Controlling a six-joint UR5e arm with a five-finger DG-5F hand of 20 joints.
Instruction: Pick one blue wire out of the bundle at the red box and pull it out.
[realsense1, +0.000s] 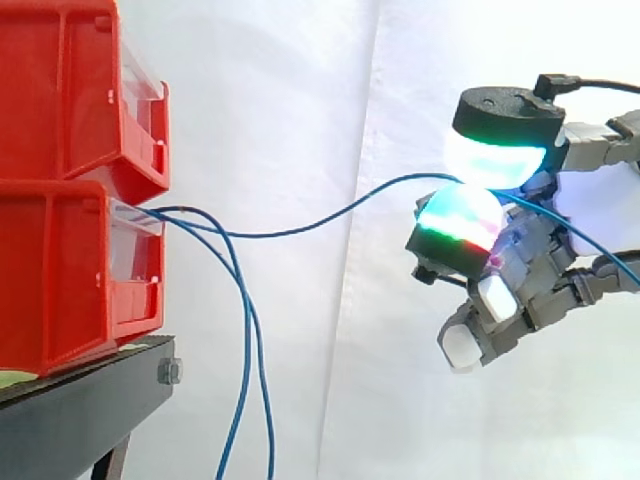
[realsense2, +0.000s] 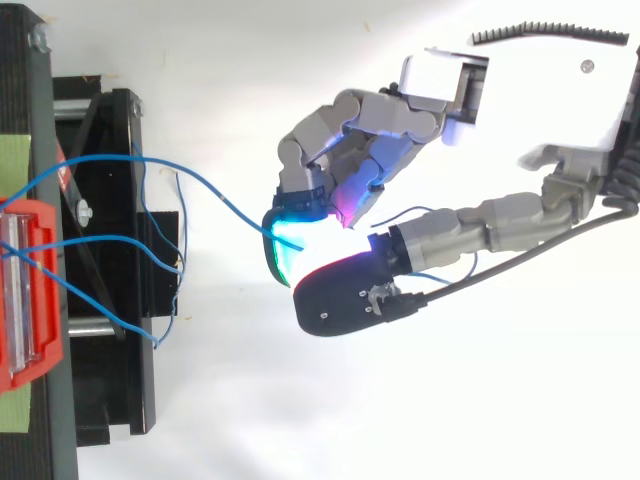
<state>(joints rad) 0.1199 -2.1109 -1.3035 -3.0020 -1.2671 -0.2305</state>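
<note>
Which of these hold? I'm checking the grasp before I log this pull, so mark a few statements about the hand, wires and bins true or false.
1. The hand pinches one blue wire between two glowing pads. True.
2. That wire runs from the upper bin. False: it comes out at the front of the lower red bin.
3. Other blue wires hang down beside the black stand. True.
4. The hand rests against the bins. False: it is well apart from them, with the wire spanning the gap.

Blue wire, seemingly slack, from box
</note>
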